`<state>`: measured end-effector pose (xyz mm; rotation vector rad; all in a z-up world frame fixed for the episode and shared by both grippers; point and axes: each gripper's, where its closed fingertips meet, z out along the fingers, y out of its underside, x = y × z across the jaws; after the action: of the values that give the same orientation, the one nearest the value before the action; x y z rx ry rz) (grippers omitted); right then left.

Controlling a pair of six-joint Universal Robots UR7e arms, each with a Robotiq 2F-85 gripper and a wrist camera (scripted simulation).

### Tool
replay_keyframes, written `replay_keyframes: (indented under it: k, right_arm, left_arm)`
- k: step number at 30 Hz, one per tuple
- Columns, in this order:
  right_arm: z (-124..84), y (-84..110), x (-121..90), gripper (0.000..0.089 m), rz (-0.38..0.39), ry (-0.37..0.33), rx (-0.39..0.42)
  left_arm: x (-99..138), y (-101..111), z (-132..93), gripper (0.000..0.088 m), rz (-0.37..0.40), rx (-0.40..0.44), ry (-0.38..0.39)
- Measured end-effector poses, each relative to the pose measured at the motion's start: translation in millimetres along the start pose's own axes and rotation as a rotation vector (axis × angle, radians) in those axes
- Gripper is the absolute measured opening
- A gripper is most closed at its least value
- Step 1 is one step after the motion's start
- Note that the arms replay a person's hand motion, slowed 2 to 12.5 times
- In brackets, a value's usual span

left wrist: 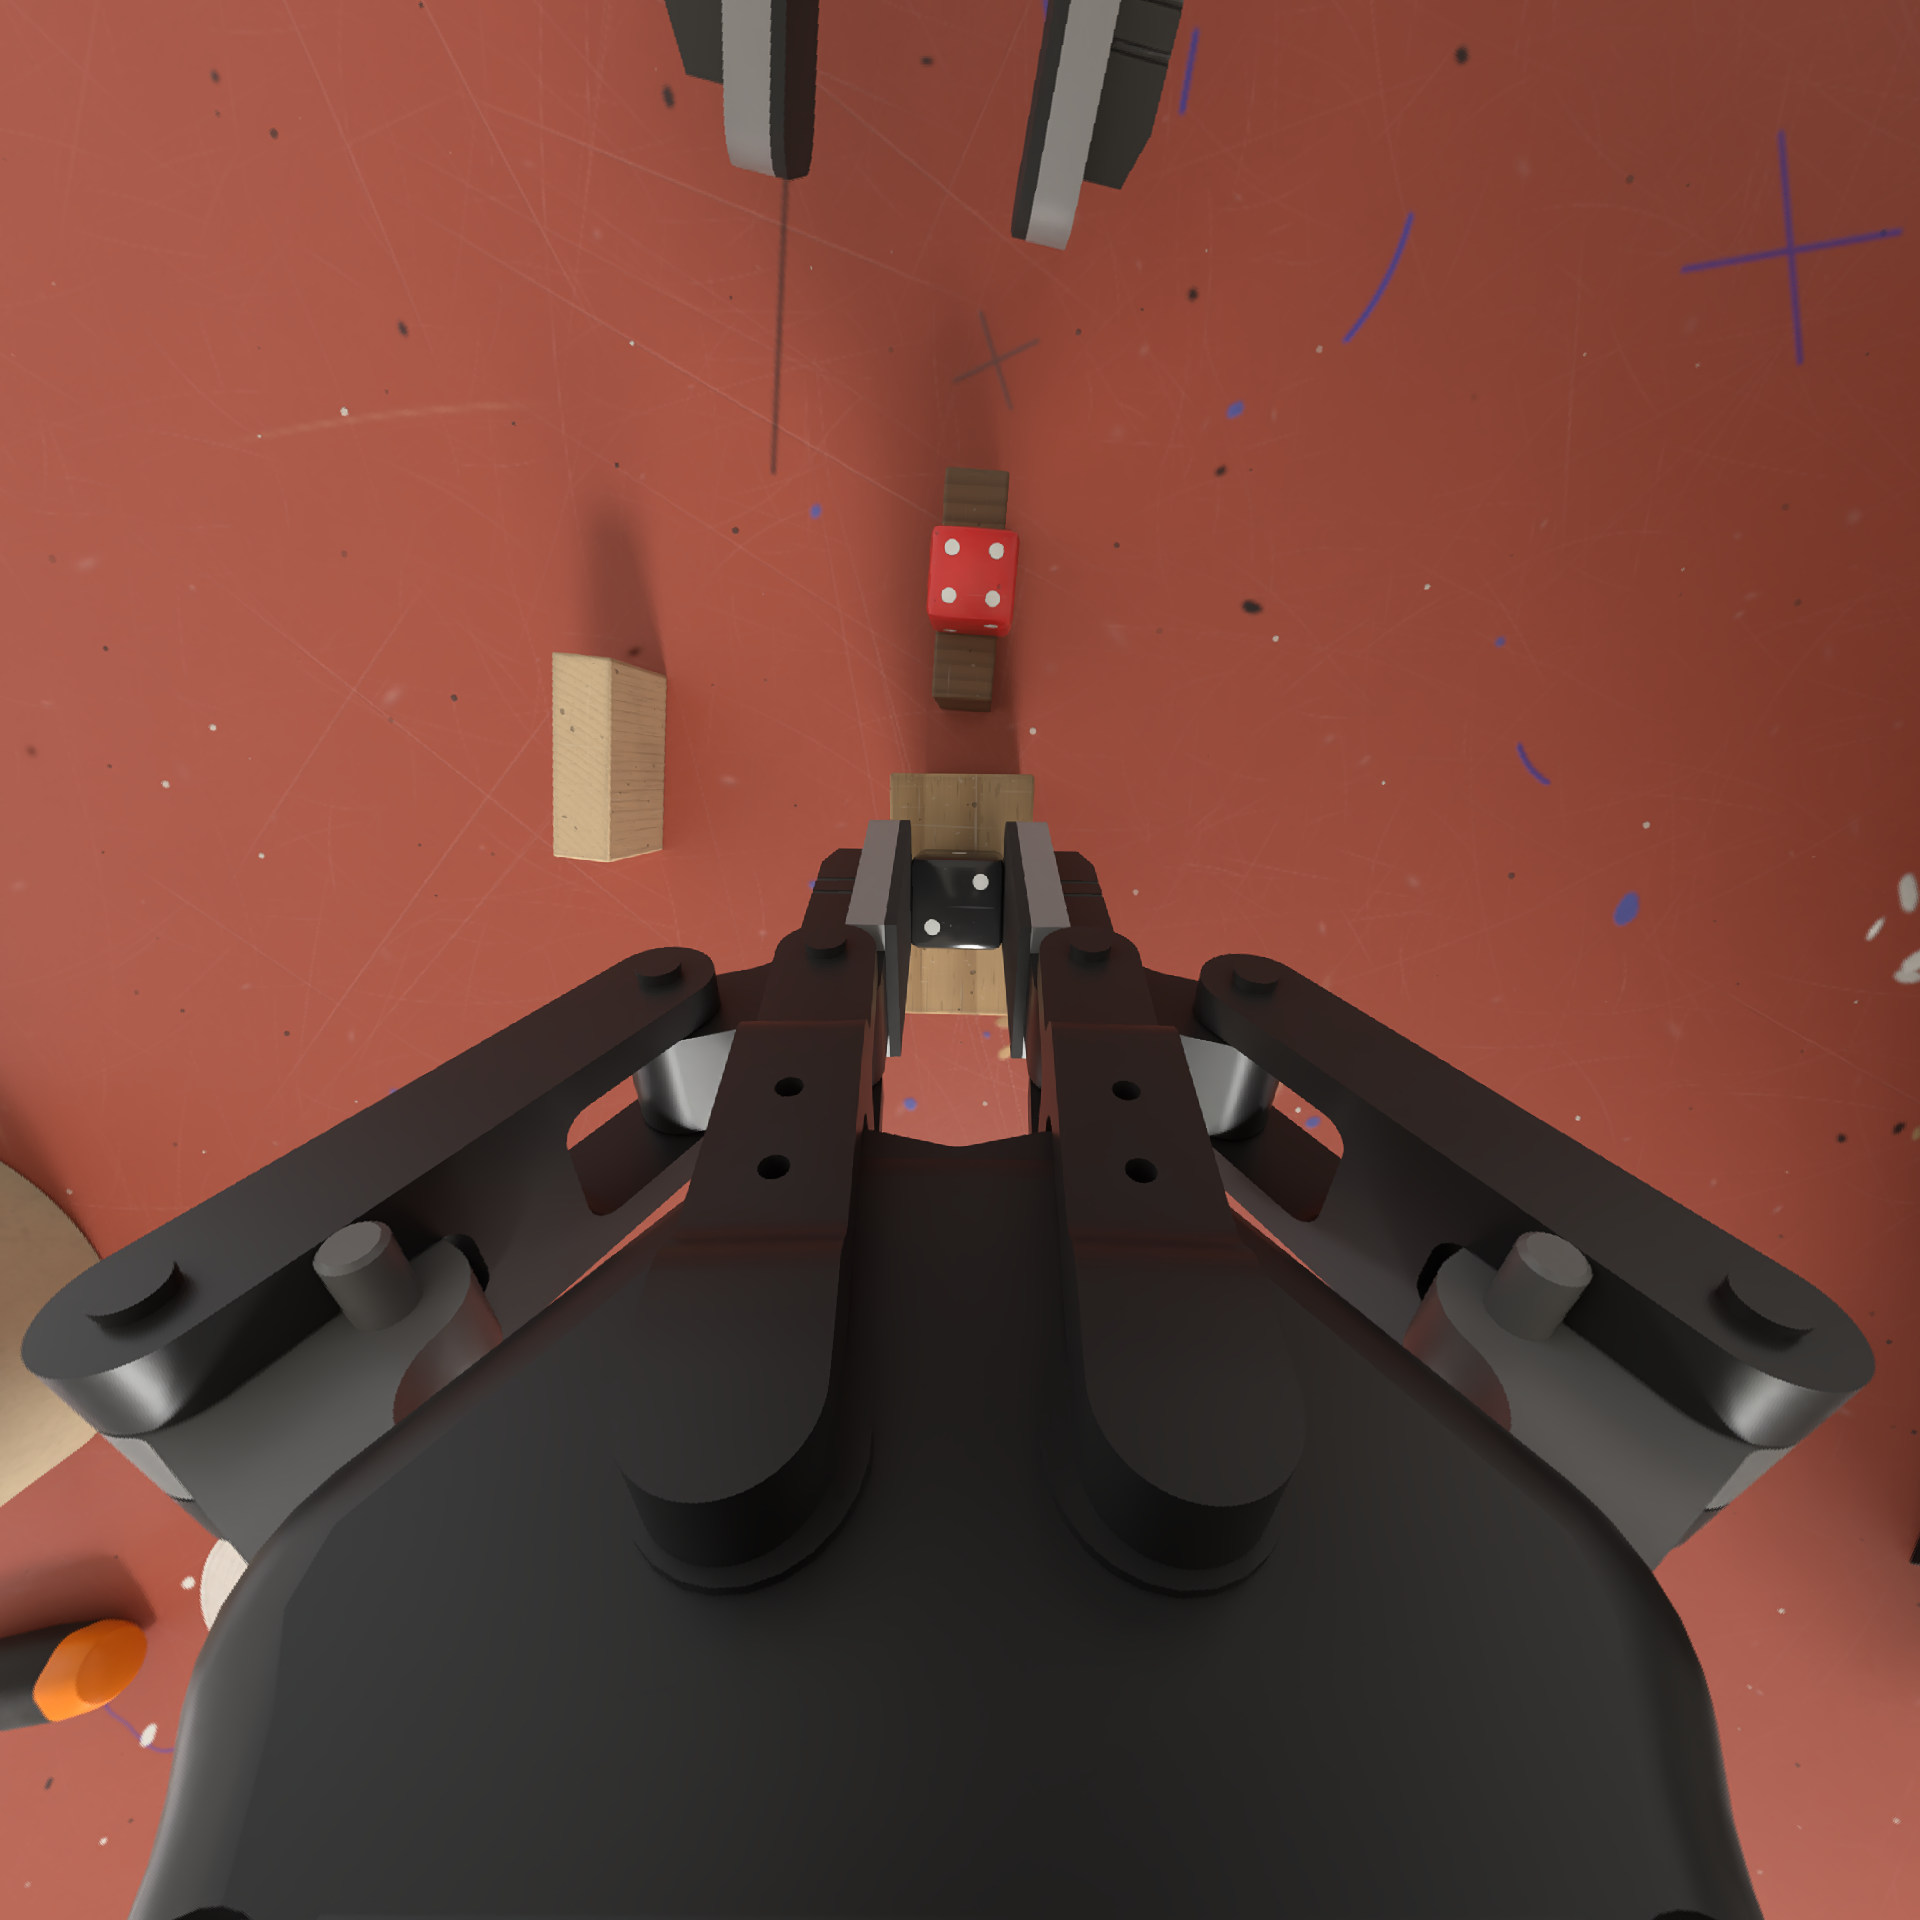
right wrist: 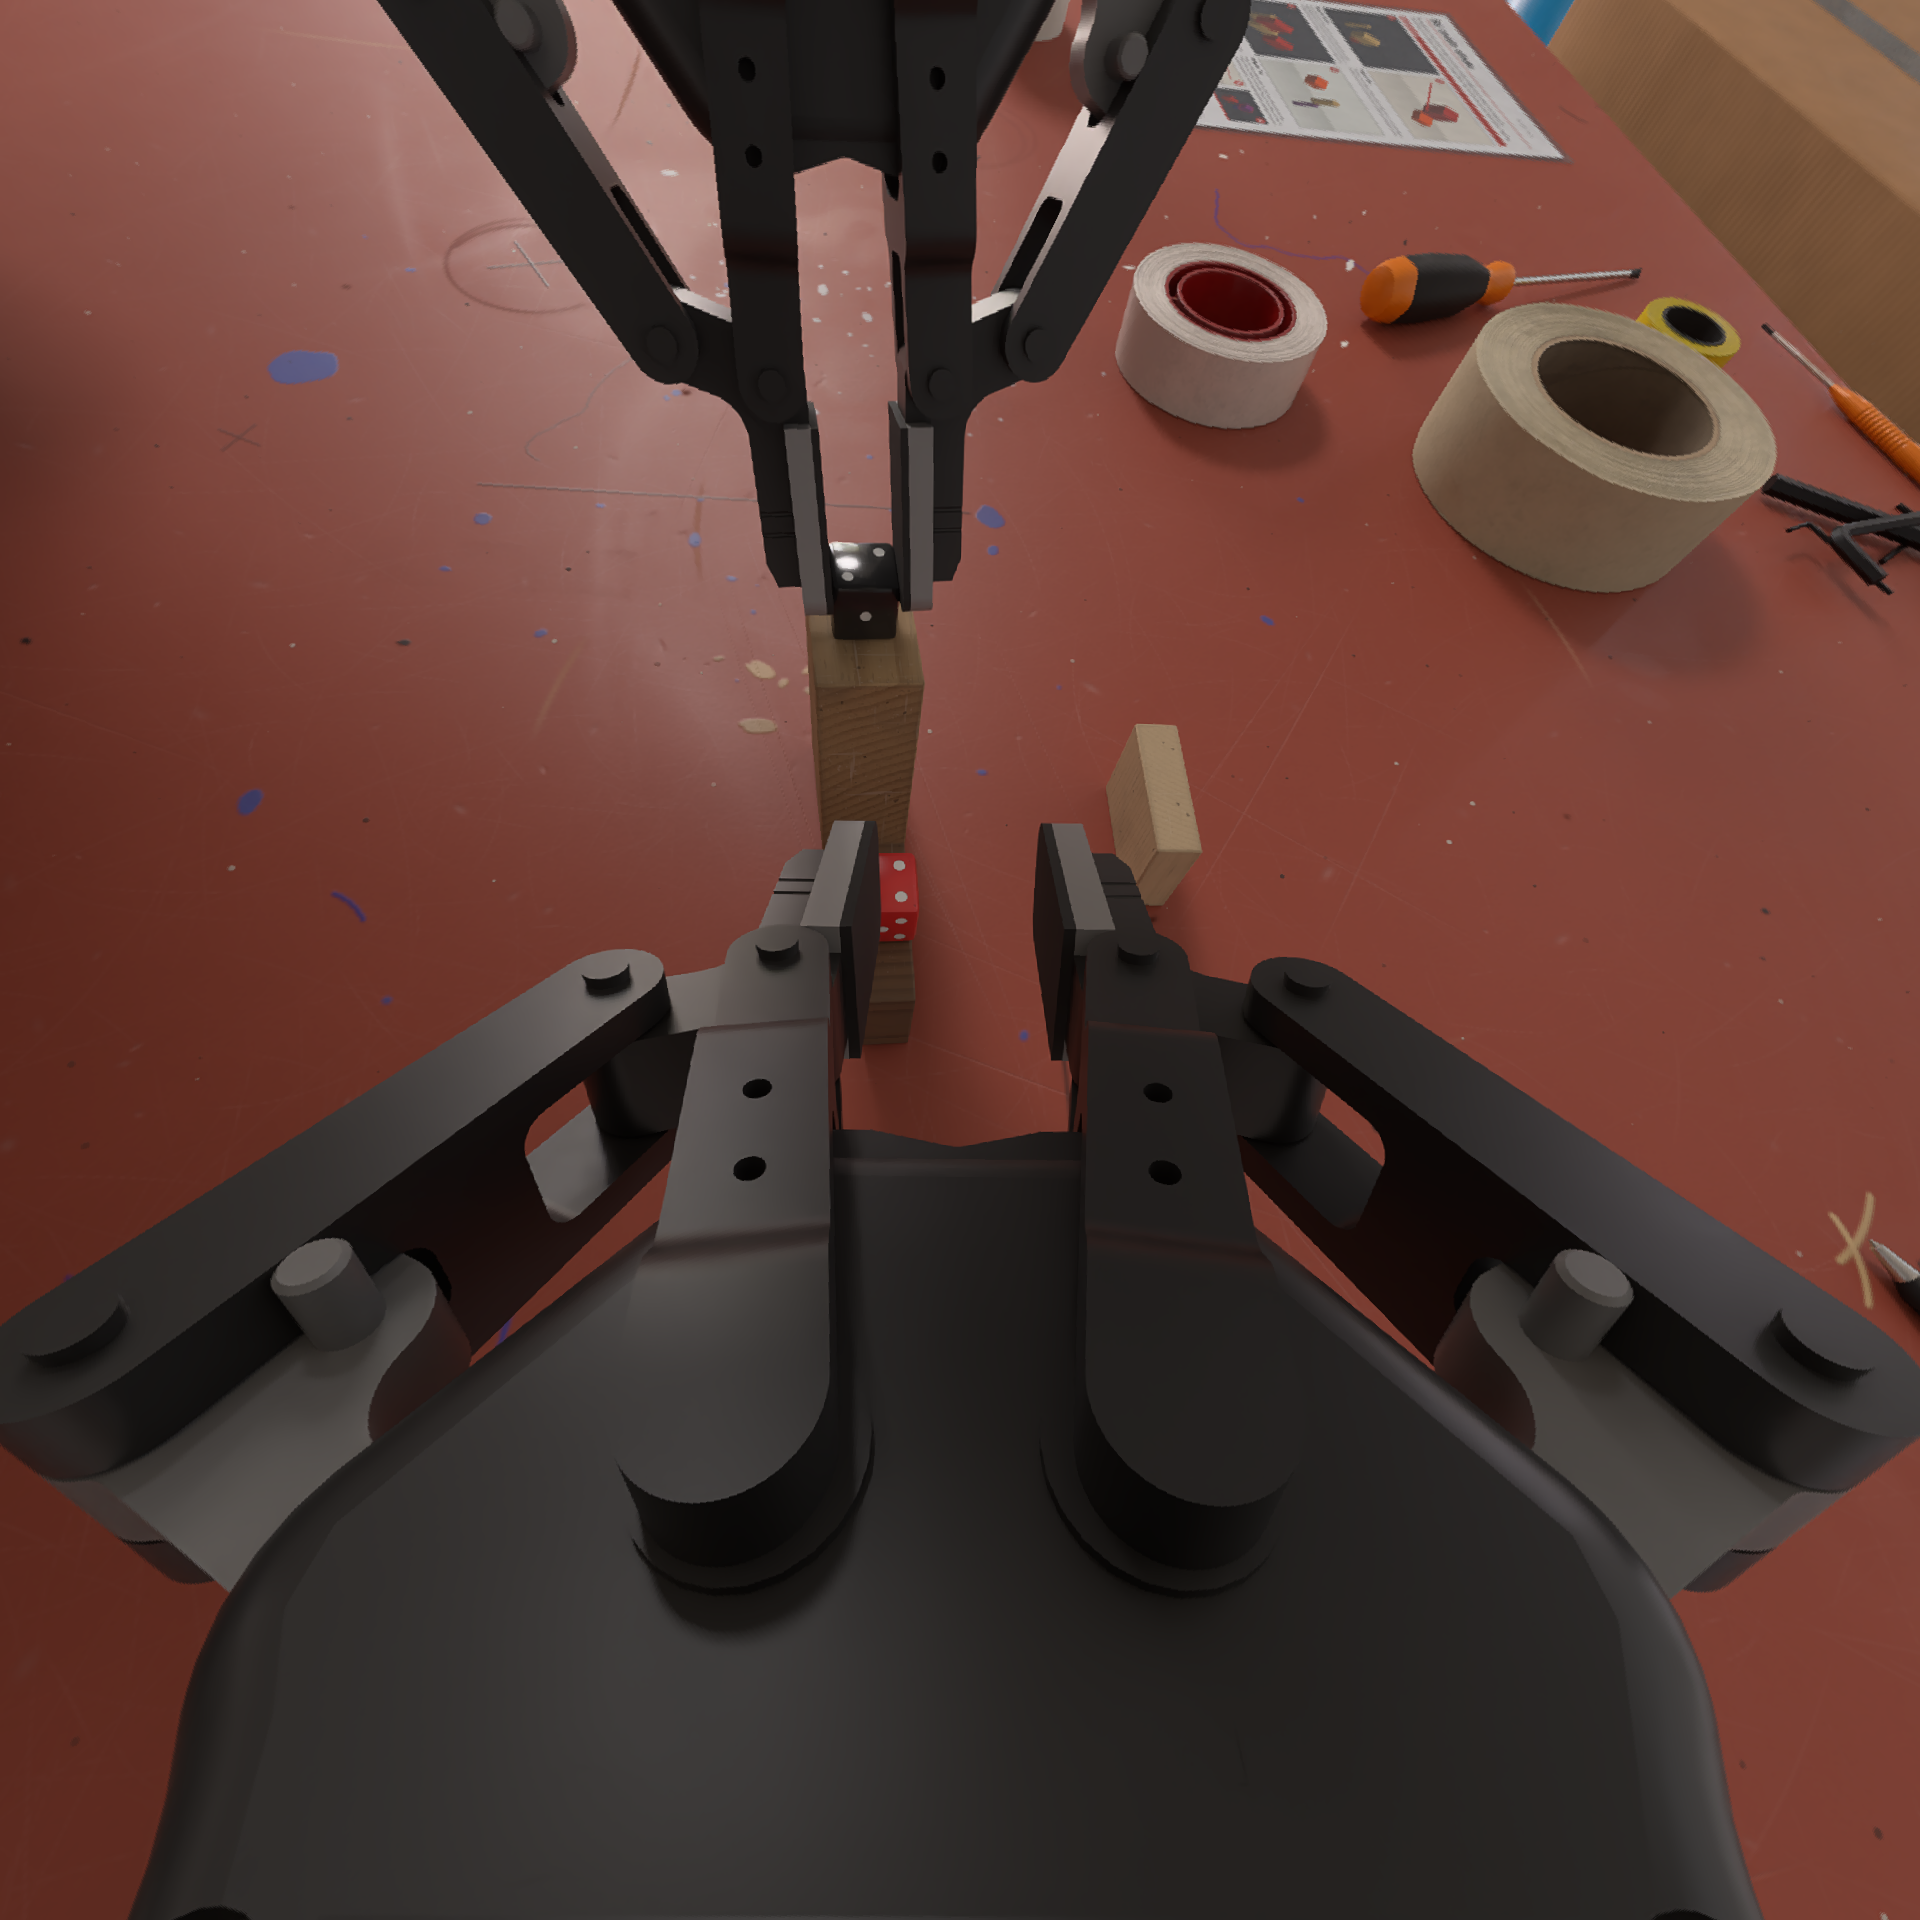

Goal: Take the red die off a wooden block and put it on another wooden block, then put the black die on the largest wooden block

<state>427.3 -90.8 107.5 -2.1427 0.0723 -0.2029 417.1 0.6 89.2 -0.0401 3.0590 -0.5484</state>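
The left gripper [left wrist: 956, 902] pinches the black die [left wrist: 957, 900] between its pads, one pad flat against each side. The die sits at the top of the tall block [left wrist: 961, 805], a pale wooden post standing on end on the red table [left wrist: 1455, 623]; from the right wrist view its underside looks level with the block's top face, though whether it rests there or hangs just above cannot be told.

Beyond that block, the red die [left wrist: 972, 578] lies on the middle of the dark block [left wrist: 966, 675], a low brown piece whose ends stick out on both sides of the die. Off to the side stands a pale block [left wrist: 608, 756] on its narrow edge on the table, apart from the others.

The right gripper [right wrist: 956, 925] hovers near the red die with its jaws spread and nothing between them; the die shows just past one fingertip [right wrist: 847, 914], not gripped.

Farther across the table stand a white tape roll [right wrist: 1221, 338] and a larger tan roll [right wrist: 1595, 447], with a screwdriver [right wrist: 1455, 286] behind them and a printed sheet [right wrist: 1371, 78] at the far edge.
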Motion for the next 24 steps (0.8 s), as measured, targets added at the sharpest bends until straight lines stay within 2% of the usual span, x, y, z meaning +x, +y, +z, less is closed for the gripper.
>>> replay_keyframes:
  k: [3,8,9,18,24]
  right_arm:
    - [0.1,0.1,-0.1,0.0272,0.000,0.000,0.000]
    - [-0.1,-0.1,-0.1,0.0272,-0.001,0.000,0.001]
    - [-0.2,-0.2,-0.1,0.0272,-0.001,0.000,0.001]
    - [-0.8,-0.6,0.0,0.0272,-0.001,0.001,0.003]
    - [-0.7,-1.1,-0.4,0.0272,-0.001,-0.001,0.006]
  left_arm:
    - [-0.2,0.0,0.1,0.0158,-0.003,0.000,0.001]
    - [0.7,3.1,2.0,0.0352,-0.013,-0.008,0.005]
    - [0.6,3.5,2.0,0.0366,-0.014,-0.008,0.004]
    - [0.7,3.0,-2.6,0.0380,-0.014,0.009,0.000]
    - [0.1,-2.2,-8.3,0.0348,-0.002,0.045,-0.006]
